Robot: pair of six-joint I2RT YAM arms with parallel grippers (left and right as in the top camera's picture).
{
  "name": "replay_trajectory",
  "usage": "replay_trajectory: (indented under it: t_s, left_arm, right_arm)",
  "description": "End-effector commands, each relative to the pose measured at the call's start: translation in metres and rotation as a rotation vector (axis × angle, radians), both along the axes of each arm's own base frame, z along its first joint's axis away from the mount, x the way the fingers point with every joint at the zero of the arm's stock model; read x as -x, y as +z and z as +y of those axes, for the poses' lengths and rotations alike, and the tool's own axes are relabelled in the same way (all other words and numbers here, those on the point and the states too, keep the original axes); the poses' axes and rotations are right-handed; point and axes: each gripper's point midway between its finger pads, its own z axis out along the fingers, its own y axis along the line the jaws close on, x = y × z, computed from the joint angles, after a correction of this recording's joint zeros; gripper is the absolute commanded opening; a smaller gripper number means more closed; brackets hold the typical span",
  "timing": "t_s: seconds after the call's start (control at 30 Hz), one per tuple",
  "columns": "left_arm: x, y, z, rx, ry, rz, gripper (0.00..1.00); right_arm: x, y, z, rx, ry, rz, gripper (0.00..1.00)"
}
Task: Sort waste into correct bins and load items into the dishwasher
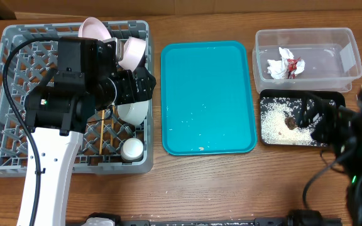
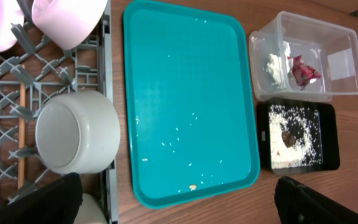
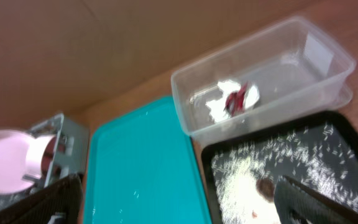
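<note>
Over the grey dish rack (image 1: 11, 150), where the bowls (image 1: 134, 112) and cups (image 1: 93, 28) sit loaded, the left claw (image 1: 140, 85) hangs spread and empty, the right claw (image 1: 310, 116) likewise above the black tray (image 1: 270, 95) holding the food lump (image 1: 290, 122), so a careless retreat could clip the bowls and topple the cups.

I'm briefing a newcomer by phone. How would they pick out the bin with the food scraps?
Find the large teal tray and look to its right, where two containers sit. The one nearer the robot, in front of the clear tub holding a crumpled wrapper, is the black tray. It alone is flat, dark and strewn with white rice around a small brown lump.
</note>
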Motion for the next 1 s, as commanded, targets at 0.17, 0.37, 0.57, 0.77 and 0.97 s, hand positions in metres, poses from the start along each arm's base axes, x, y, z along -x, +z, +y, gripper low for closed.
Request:
replay_trajectory:
  t_s: [0.17,0.37,0.57,0.77,0.97]
  left_arm:
    - [-0.001,0.000,-0.003,0.016,-0.002,0.007,1.00]
    - [-0.001,0.000,-0.003,0.016,-0.003,0.007,1.00]
    - [-0.001,0.000,-0.002,0.016,0.000,0.007,1.00]
    - [-0.001,0.000,-0.002,0.016,0.000,0.007,1.00]
    - [-0.001,0.000,-0.003,0.016,-0.003,0.007,1.00]
  right_arm:
    - [0.015,-0.052,-0.007,0.102,-0.018,-0.201,1.00]
    - [0.009,-0.094,0.001,0.101,0.025,-0.281,1.00]
    - [0.001,-0.121,0.010,0.097,0.065,-0.358,1.00]
    - [-0.002,-0.144,0.015,0.097,0.079,-0.398,1.00]
    - [-0.002,-0.166,0.013,0.097,0.068,-0.376,1.00]
